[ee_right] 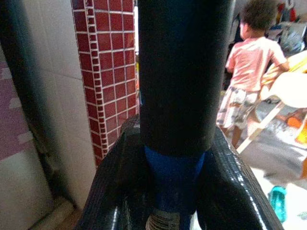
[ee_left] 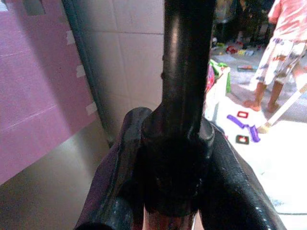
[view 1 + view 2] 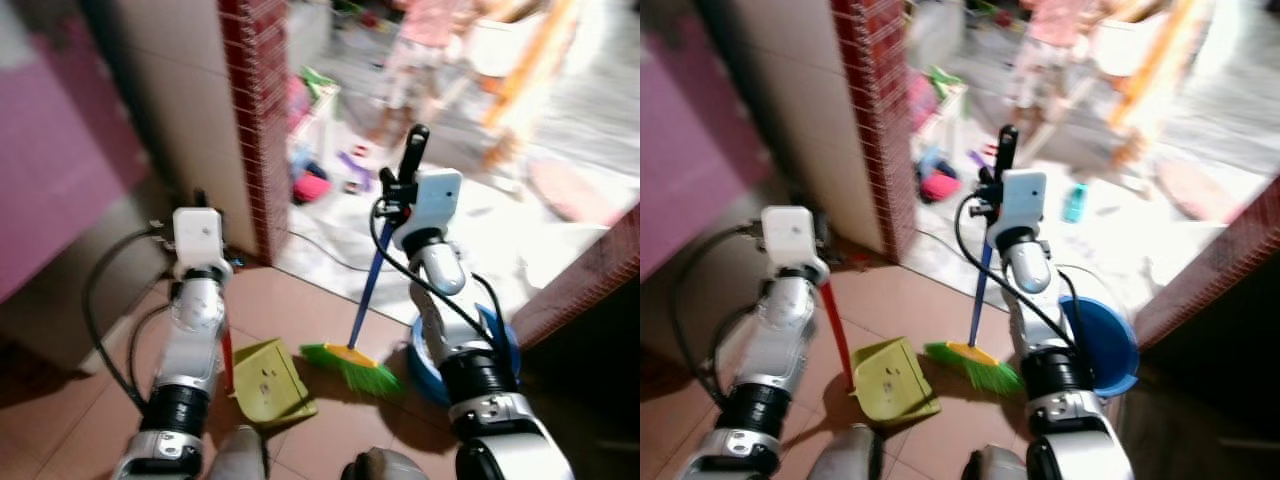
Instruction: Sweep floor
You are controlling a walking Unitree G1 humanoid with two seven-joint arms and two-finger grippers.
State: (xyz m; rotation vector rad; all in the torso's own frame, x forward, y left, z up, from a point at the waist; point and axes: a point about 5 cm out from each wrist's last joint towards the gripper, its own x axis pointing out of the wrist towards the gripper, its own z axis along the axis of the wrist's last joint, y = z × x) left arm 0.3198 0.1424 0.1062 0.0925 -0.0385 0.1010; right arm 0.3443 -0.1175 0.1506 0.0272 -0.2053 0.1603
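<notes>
Broom [image 3: 352, 358] in right hand [image 3: 398, 185]

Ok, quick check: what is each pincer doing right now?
Left pincer: closed on the dustpan handle.
Right pincer: closed on the broom handle.

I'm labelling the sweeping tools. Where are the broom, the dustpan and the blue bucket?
broom [image 3: 352, 365]: left eye view, on its green bristles.
dustpan [image 3: 268, 383]: left eye view, on the yellow-green pan.
blue bucket [image 3: 1108, 338]: right eye view, on its inner wall.
</notes>
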